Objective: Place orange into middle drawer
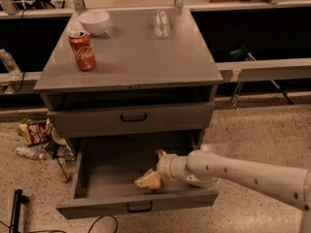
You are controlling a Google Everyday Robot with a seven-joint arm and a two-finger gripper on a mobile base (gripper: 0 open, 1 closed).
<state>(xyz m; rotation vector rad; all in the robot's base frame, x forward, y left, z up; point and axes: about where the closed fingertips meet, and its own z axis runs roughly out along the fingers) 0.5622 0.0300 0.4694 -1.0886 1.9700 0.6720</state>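
Single camera view, looking down on the grey desk (141, 57) and its drawers. The arm (243, 174) enters from the right and reaches into the pulled-out middle drawer (107, 178), where the end effector (151, 167) sits low over the drawer floor, close behind the drawer's front wall.

The end effector is released: its two fingers (144, 180) stand spread, one raised toward the back of the drawer, the other low and toward the front. The orange (155, 183) lies on the drawer floor at the tip of the end effector, touching the lower finger (partly covered by it, but a good part of the fruit shows).

Directly above the end effector is the closed upper drawer front (131, 118) with its black bar handle. Higher still, on the desk top: a red cola can (81, 50) up and to the left, a white bowl (94, 22) beyond the can, and a clear glass (161, 23) at the far edge. Well to the left of the end effector, crumpled wrappers (34, 132) lie on the speckled floor.
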